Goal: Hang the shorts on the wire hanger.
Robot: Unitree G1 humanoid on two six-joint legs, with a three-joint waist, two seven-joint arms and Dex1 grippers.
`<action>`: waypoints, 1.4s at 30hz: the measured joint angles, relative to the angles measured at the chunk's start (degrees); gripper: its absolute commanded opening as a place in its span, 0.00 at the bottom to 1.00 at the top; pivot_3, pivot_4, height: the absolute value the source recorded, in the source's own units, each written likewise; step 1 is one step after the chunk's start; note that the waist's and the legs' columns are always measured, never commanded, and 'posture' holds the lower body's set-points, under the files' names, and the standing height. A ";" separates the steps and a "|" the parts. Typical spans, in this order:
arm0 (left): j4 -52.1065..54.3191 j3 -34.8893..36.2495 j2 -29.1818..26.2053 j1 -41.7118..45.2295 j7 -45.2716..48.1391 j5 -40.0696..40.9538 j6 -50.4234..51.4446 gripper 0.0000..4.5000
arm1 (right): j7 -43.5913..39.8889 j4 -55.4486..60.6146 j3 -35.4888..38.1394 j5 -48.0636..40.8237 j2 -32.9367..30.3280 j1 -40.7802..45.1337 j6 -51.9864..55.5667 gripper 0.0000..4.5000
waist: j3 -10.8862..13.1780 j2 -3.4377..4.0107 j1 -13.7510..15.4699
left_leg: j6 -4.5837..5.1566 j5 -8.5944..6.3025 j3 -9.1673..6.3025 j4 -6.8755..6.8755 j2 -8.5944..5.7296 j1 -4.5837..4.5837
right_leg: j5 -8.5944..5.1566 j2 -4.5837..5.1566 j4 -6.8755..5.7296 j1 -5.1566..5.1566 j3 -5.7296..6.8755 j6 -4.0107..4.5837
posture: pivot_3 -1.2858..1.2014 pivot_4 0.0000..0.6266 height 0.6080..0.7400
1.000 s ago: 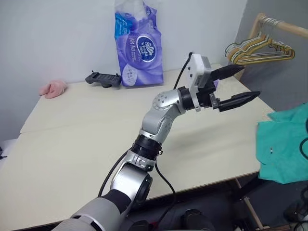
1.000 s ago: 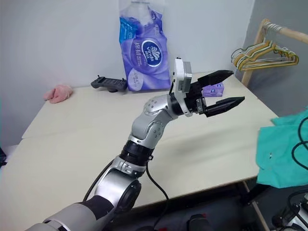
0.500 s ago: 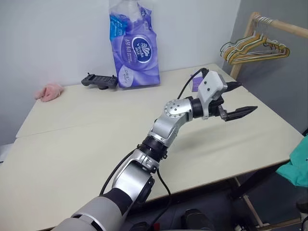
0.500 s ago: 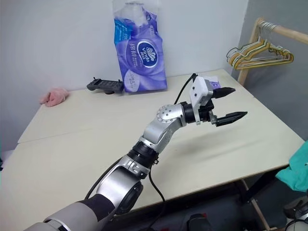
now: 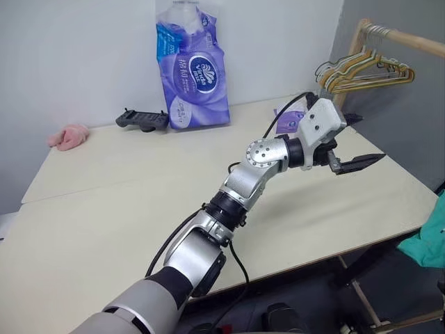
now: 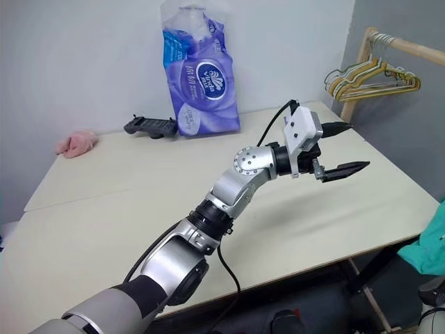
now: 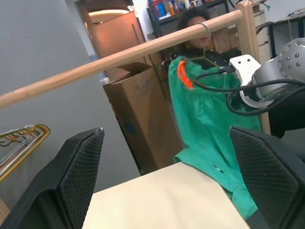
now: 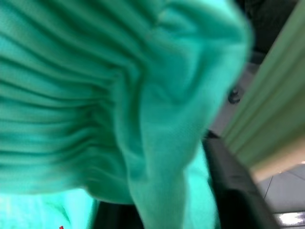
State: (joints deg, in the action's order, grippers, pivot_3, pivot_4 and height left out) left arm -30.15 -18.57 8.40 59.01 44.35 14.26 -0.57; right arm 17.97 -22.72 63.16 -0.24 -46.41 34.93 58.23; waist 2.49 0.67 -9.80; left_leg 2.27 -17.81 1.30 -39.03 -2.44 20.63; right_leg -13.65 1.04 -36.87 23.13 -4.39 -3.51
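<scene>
Shorts (image 7: 205,109) hang beyond the outstretched left gripper's (image 5: 354,139) spread jaws.

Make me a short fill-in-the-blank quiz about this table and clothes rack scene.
1. The shorts hang from a wooden ____ on a wire hanger.
2. The drawstring on the shorts is ____.
3. The left hand has its fingers ____ above the table.
4. The small cloth at the table's far corner is ____.

Missing words: rail; orange; open; pink
</scene>
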 measured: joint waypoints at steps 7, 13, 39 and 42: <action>-0.18 -0.02 0.01 0.18 -0.04 -0.03 0.00 1.00 | 2.29 9.17 -4.89 0.53 3.80 -4.46 -0.02 1.00 | 0.01 -0.01 0.03 | 0.19 -0.11 0.44 0.01 -0.03 -0.13 | -0.01 -0.07 -0.01 0.05 -0.81 -0.26 | 0.42 0.04 1.00; -1.28 0.06 0.01 0.25 -0.03 -0.03 -0.05 1.00 | 5.83 24.69 -7.54 3.25 10.10 -7.09 3.01 1.00 | 0.01 -0.01 -0.06 | 0.22 -0.14 0.56 0.01 -0.04 -0.13 | 0.00 -0.17 -0.01 0.08 -1.15 -0.37 | 0.41 0.05 1.00; -8.61 16.06 -4.99 -7.46 -35.87 -8.02 4.04 1.00 | -24.73 30.90 -50.93 -6.35 25.68 -3.85 -15.19 1.00 | 0.52 -0.84 -1.22 | 0.21 -0.16 0.31 0.04 0.04 -0.30 | 0.21 0.08 -0.11 0.18 -1.00 -0.22 | 0.48 0.07 1.00; -0.56 18.57 -7.31 -17.74 -41.48 -8.89 11.03 1.00 | -28.94 31.61 -55.53 -8.54 30.15 -6.91 -18.65 1.00 | 0.51 -0.87 -0.75 | 0.00 -0.28 0.12 0.05 0.10 -0.32 | 0.25 0.15 -0.28 0.21 -0.86 -0.17 | 0.49 0.07 1.00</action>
State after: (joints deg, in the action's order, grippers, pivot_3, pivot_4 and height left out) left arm -30.71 0.00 1.09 41.27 2.86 5.37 10.47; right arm -10.96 8.89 7.63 -8.78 -16.26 28.02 39.58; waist 2.99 -0.19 -10.55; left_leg 2.27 -18.09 1.41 -38.99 -2.34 20.31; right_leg -13.40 1.19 -37.15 23.34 -5.25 -3.68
